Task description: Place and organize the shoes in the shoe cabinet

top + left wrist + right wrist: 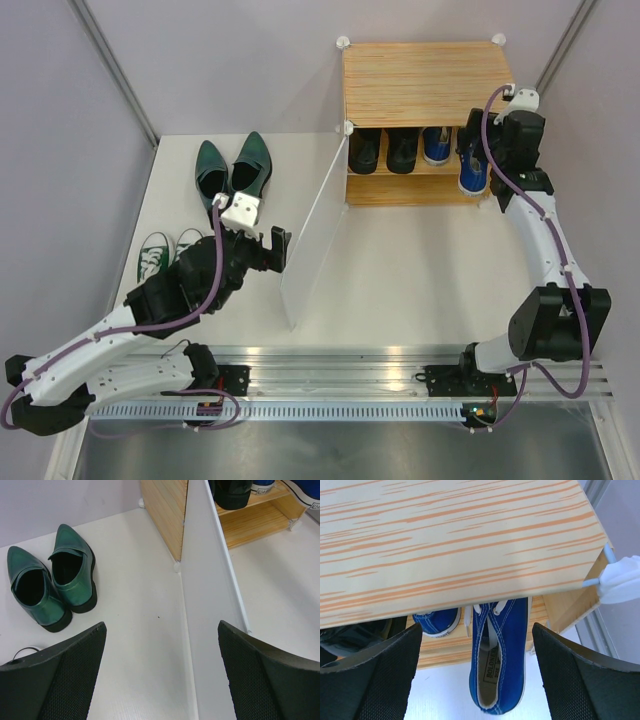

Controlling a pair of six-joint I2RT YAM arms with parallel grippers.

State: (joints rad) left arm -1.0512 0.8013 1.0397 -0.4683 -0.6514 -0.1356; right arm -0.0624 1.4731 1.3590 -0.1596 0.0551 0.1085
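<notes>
At your far left, the green white-toed canvas sneakers lie on the white table, partly hidden under the left arm. Just beyond them the dark green pointed leather shoes sit side by side, long axes running away from you and pointed toes aimed at the far edge, a little splayed.

Your left gripper hangs to the right of those shoes, fingers spread wide and holding nothing. In the wrist view the edge of the translucent white door panel runs between the fingers, closer to the right one. The door stands swung open from the light wood-grain shoe cabinet.

On the cabinet's shelf, the black leather dress shoes stand at the left, heels facing you. Right of them are the blue canvas sneakers with white laces. The right-hand sneaker points toe-first into the cabinet, its heel sticking out past the shelf's front edge.

Your right gripper hovers over that sneaker, fingers wide apart on either side of it, gripping nothing.
</notes>
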